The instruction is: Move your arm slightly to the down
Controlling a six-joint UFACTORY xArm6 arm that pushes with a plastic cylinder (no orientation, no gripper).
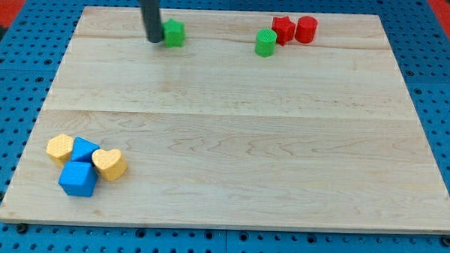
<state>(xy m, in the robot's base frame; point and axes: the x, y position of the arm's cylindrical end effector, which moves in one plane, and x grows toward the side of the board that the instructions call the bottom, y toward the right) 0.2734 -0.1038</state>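
Note:
My tip [154, 40] rests on the wooden board [232, 142] near the view's top, left of centre. It touches or nearly touches the left side of a green block [173, 32]. A green cylinder [266, 43] stands further to the right. Just right of it are a red star-shaped block [283, 29] and a red cylinder [306, 29].
At the view's bottom left sits a tight cluster: a yellow hexagonal block [60, 147], a blue block [85, 149], a blue cube [78, 179] and a yellow heart-shaped block [109, 164]. A blue pegboard [17, 74] surrounds the board.

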